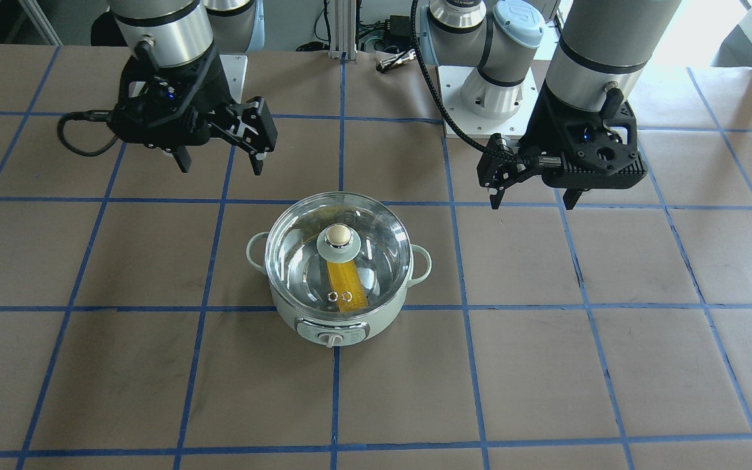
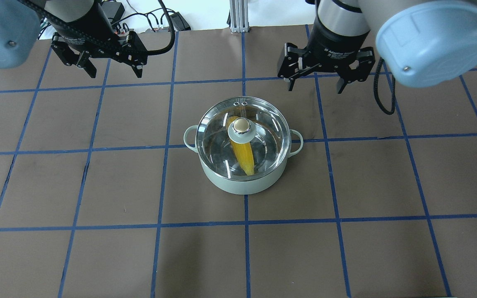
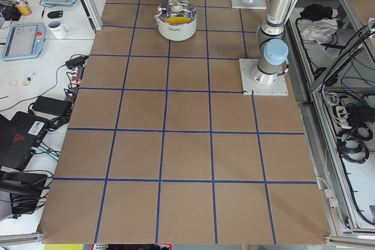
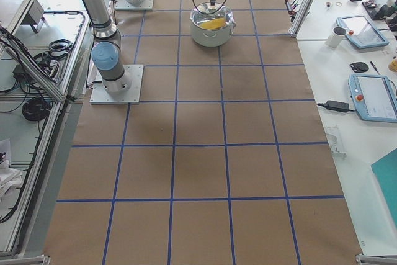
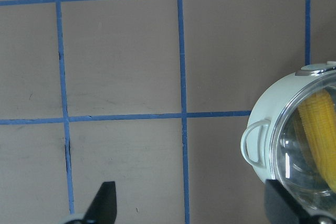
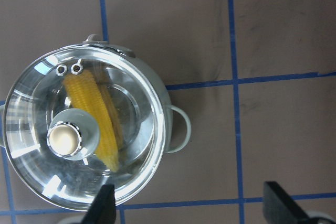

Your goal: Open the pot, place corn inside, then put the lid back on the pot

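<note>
The pale mint-green pot (image 1: 311,313) stands at the table's middle with the clear glass lid (image 1: 376,248) seated on its rim. The yellow corn (image 1: 348,284) lies inside and shows through the glass, also in the overhead view (image 2: 243,156). My left gripper (image 1: 532,201) hangs open and empty above the table, behind the pot and off to its side. My right gripper (image 1: 221,166) is open and empty on the other side. The right wrist view shows the lid (image 6: 31,114), its knob (image 6: 64,139) and the corn (image 6: 92,111). The left wrist view shows the pot's edge (image 5: 262,124).
The table is brown paper with a blue tape grid (image 2: 164,145). The arms' base plates (image 1: 490,104) sit at the robot's side of the table. Desks with tablets and cables (image 3: 23,33) lie beyond the table's far edge.
</note>
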`<state>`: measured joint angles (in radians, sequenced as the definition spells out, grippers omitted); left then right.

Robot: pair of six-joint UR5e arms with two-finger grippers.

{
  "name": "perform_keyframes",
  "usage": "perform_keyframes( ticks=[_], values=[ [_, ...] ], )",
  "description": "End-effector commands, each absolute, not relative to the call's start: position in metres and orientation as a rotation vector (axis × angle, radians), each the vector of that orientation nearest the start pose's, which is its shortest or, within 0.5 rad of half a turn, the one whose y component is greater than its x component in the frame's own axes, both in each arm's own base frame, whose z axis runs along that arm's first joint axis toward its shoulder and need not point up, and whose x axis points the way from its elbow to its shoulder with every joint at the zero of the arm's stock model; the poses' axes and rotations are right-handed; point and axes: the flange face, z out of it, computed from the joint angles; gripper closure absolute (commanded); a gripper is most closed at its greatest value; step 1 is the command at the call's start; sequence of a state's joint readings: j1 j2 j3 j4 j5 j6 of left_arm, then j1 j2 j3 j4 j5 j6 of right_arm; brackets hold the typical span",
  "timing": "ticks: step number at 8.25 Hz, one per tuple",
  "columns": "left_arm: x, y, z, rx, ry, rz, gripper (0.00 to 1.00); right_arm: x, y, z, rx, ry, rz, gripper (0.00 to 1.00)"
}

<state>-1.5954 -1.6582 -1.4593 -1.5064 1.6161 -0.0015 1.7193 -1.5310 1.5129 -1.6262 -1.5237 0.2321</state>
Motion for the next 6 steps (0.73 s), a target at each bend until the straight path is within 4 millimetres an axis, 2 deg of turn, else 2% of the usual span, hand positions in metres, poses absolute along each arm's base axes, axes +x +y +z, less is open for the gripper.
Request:
perform_keyframes(
  ticks=[1, 3, 6],
  values=[
    [-0.142, -0.534, 0.504, 0.033, 3.094, -0.134, 0.00, 0.127, -0.509, 0.514, 0.057, 3.107, -0.043, 0.00],
    [-0.142, -0.534, 0.504, 0.033, 3.095, -0.134, 0.00, 0.126, -0.499, 0.516, 0.041, 3.126, -0.012, 0.00],
    [-0.142, -0.534, 0.504, 0.033, 3.097, -0.134, 0.00, 0.127, -0.497, 0.512, 0.036, 3.124, 0.026, 0.00]
  ],
)
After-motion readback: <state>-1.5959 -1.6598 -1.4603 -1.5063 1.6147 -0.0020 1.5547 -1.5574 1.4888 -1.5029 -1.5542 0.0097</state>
